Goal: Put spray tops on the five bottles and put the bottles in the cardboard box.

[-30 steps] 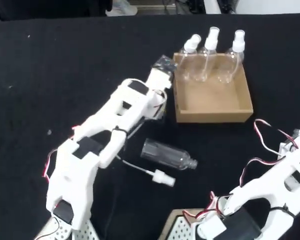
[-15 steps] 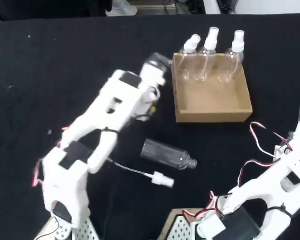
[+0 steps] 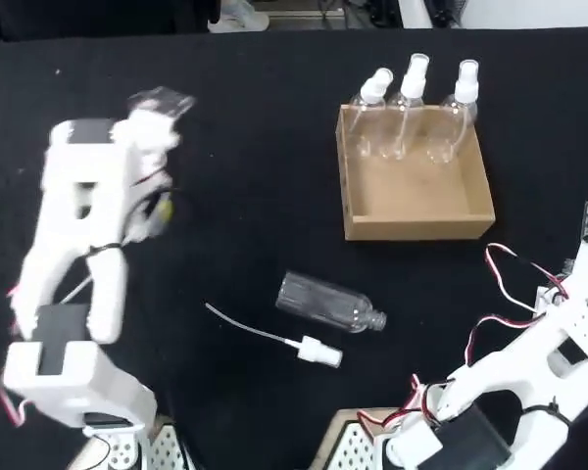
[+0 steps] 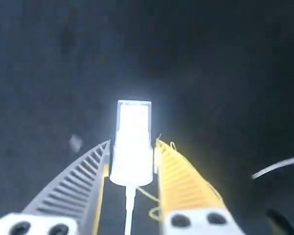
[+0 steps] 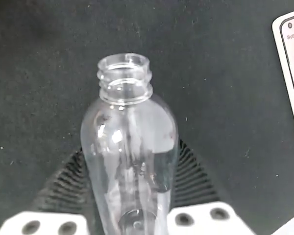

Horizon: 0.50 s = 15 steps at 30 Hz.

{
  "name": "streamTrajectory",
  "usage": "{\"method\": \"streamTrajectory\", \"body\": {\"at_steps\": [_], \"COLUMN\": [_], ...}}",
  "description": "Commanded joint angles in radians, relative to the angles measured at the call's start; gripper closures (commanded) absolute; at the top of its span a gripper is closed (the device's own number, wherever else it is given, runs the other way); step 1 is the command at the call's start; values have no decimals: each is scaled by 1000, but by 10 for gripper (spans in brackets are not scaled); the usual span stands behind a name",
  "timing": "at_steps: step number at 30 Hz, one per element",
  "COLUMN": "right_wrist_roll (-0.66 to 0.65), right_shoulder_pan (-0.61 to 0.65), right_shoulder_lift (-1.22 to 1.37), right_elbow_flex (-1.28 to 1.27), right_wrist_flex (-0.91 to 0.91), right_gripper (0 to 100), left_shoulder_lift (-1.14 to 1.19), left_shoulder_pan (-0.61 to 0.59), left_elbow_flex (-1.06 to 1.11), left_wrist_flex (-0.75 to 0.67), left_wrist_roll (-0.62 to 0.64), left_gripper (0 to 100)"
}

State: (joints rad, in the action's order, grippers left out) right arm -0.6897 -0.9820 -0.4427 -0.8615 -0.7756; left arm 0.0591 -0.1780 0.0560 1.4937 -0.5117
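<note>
- While the left gripper [image 4: 132, 152] is closed on it, a white spray top [image 4: 133, 125] sits clamped between both fingers. Its dip tube runs back toward the wrist.
- Right gripper [image 5: 131, 156]: closed around an uncapped clear bottle [image 5: 125, 98], with the open threaded neck pointing away from the wrist.
- 1 further bottle [image 3: 330, 304], also uncapped, lies on its side on the black table [image 3: 245, 147], near the front wall of the cardboard box [image 3: 418, 228].
- 1 loose spray top [image 3: 319, 350] lies just beside that bottle without touching it. Its thin tube trails toward the left arm [image 3: 73, 245].
- 3 capped bottles [image 3: 409, 122] are in the cardboard box along its far wall, with their spray heads projecting past the rim.
- Left arm position: over open table, well apart from the box.
- 1 phone [image 5: 290, 58] lies on the table near the right gripper.
</note>
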Motion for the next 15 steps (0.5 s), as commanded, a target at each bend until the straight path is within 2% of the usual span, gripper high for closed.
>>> {"method": "streamTrajectory", "body": {"at_steps": [1,4,8,11,15], "right_wrist_roll": [2,3,3,3,2], "right_shoulder_pan": [51,71,83,89,87], "right_shoulder_lift": [-54,-53,-51,-47,-48], "right_elbow_flex": [8,7,7,5,7], "right_wrist_flex": [21,17,20,20,25], "right_gripper": [988,988,988,988,988], "left_shoulder_lift": [-141,-245,-327,-344,-348], "left_shoulder_pan": [-219,-374,-556,-645,-710], "left_elbow_flex": [272,450,622,679,677], "left_wrist_flex": [-153,-298,-442,-468,-466], "left_wrist_roll": [-157,-261,-414,-503,-560], "left_gripper": [966,931,816,760,755]}}
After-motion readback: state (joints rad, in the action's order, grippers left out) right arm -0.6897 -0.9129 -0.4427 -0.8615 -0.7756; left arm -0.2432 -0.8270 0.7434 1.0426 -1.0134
